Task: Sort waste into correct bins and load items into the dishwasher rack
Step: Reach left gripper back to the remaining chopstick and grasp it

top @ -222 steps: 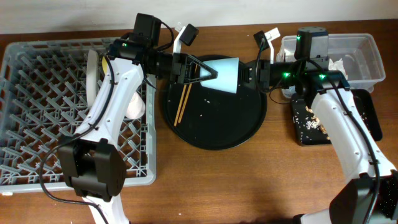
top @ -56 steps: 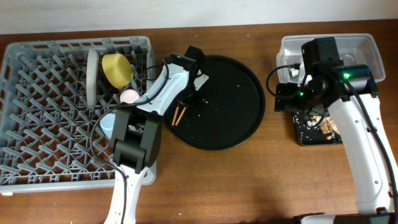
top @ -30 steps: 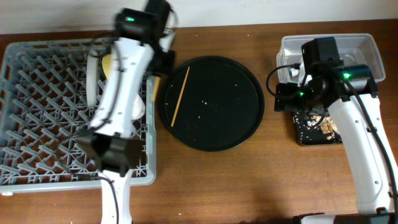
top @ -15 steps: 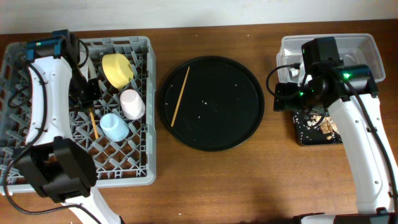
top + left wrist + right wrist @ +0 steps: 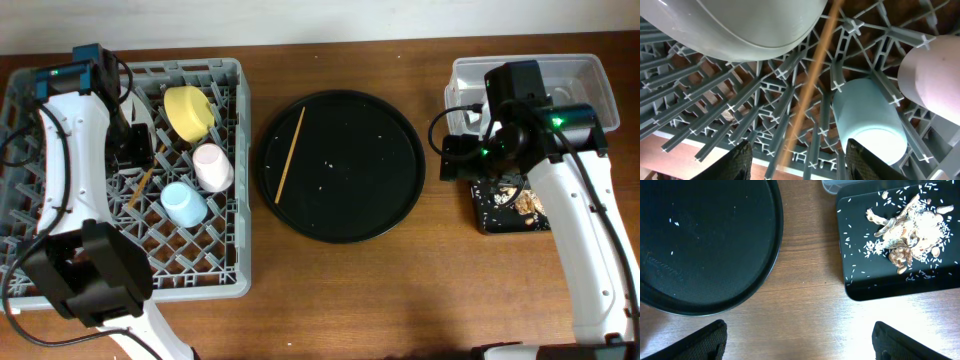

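The left tool (image 5: 135, 150) is hanging over the dishwasher rack (image 5: 60, 250), its fingers spread wide and gripping nothing. A chopstick (image 5: 810, 100) is lying on the lattice below the gap. The right tool (image 5: 805, 342) is gaping even wider and empty above the table (image 5: 805, 305), between the round black tray (image 5: 345, 225) and the black rectangular tray (image 5: 880, 287).

Half a second ago the chopstick in the rack was pointing toward 5 o'clock; now it is slanting toward 7 o'clock. About two seconds ago both sticks were lying on the round tray. The right arm is keeping its place from then.

In the rack, going outward, the light blue cup (image 5: 184, 204) is lying nearest and the pink cup (image 5: 212, 166) is sitting just beyond it at 1 o'clock. Then come the yellow bowl (image 5: 190, 110) and the grey plate (image 5: 740, 20), which is standing on edge at the bowl's 9 o'clock. The round tray, at the rack's 3 o'clock, is carrying the second chopstick (image 5: 290, 155) and white specks. The black rectangular tray is holding tan food scraps (image 5: 907, 235). Beyond it, at 12 o'clock, the clear tub (image 5: 590, 90) is sitting with its contents mostly hidden behind the arm.

The table is brown wood, and a pale wall (image 5: 400, 20) is running along its far edge.
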You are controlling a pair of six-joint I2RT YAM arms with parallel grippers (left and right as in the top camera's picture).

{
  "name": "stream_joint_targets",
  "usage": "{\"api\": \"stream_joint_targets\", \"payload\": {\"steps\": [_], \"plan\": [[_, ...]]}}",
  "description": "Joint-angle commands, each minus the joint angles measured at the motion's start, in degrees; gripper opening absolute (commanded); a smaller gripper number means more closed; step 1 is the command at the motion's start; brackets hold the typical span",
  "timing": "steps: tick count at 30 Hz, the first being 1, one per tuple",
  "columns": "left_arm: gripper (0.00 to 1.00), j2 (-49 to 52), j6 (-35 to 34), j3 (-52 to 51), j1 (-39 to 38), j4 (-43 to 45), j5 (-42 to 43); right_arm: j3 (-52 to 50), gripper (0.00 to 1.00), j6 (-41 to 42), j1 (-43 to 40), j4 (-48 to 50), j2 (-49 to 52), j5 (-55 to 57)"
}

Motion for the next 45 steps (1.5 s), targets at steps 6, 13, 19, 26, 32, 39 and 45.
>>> {"api": "stream_joint_targets", "payload": {"steps": [6, 13, 19, 26, 32, 39, 45], "plan": [[0.61, -1.7, 0.7, -0.3, -12.6, 8.5, 11.5, 0.4, 0.93, 0.3, 0.1, 0.0, 0.4, 0.9], [0.61, 0.2, -1.4, -10.8, -25.4, 20.3, 11.3, 0.4, 0.93, 0.3, 0.1, -0.1, 0.4, 0.9], [0.6, 4.0, 3.5, -14.6, -30.4, 27.6, 11.5, 0.4, 0.93, 0.3, 0.1, 0.0, 0.4, 0.9], [0.53, 10.6, 3.8, -14.7, -31.3, 29.7, 11.6, 0.4, 0.93, 0.3, 0.1, -0.1, 0.4, 0.9], [0.44, 12.0, 3.8, -15.1, -32.8, 31.4, 11.7, 0.4, 0.93, 0.3, 0.1, 0.0, 0.4, 0.9], [0.32, 12.1, 3.7, -20.7, -34.1, 37.0, 11.5, 0.4, 0.93, 0.3, 0.1, 0.0, 0.4, 0.9], [0.01, 12.0, 2.6, -21.4, -34.1, 37.1, 9.5, 0.4, 0.93, 0.3, 0.1, 0.0, 0.4, 0.9]]}}
